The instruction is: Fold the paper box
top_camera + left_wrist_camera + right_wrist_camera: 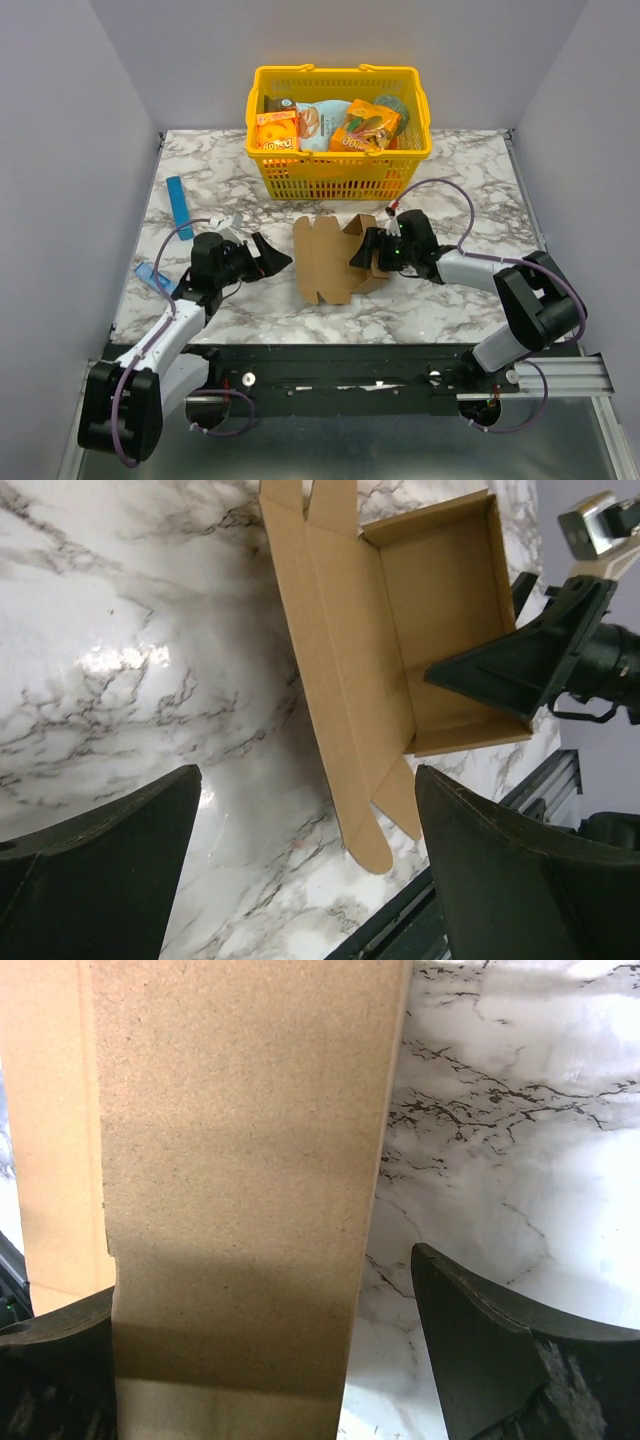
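The plain paper box [325,262] is sitting half folded on the counter [450,310]. The left gripper [274,255] is gaping wide beside it. The right gripper [361,250] is gaping wide around one wall (the snack packs' [275,130] writing is too tiny to read).

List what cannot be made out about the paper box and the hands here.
Top view: the right end of the paper box lies under the right hand; contact there cannot be told.
Left wrist view: the top edge cuts off its far flaps.
Right wrist view: cardboard up close fills much of the frame; which panel is unclear.
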### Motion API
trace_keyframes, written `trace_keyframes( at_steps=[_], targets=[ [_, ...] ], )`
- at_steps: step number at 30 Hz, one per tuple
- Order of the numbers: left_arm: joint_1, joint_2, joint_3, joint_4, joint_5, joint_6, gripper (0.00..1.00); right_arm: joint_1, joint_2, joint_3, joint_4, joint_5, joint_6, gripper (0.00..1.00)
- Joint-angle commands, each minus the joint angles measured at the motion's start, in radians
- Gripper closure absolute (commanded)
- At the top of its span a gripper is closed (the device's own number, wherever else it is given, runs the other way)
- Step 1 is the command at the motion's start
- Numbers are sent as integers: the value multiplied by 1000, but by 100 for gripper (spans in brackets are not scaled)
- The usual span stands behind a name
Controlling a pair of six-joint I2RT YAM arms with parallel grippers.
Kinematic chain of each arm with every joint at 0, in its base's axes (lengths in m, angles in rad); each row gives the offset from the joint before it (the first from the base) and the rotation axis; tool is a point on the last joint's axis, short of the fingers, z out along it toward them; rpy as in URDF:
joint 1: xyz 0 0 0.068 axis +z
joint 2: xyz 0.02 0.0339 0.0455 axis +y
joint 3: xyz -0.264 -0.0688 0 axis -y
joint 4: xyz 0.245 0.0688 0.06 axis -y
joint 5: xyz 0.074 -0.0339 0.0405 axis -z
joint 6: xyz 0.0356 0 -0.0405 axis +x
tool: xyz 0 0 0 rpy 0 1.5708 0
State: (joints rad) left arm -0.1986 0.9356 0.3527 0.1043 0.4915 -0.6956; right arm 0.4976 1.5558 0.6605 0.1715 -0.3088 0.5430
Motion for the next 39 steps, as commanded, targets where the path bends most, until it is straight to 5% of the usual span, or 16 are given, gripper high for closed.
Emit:
trace_keyframes(
  at_steps=[1,10,28,39],
  targets=[
    [-13,104,12,204,47,-38,7,-4,0,-35,20,5,12,9],
    [-110,360,90,270,101,-1,30,-4,-17,-53,33,5,14,9],
    [-182,508,293,239,145,100,95,-11,-118,-32,-62,46,-60,4],
    [-213,443,636,-486,18,496,100,-11,-341,37,-288,201,-198,0]
  ],
)
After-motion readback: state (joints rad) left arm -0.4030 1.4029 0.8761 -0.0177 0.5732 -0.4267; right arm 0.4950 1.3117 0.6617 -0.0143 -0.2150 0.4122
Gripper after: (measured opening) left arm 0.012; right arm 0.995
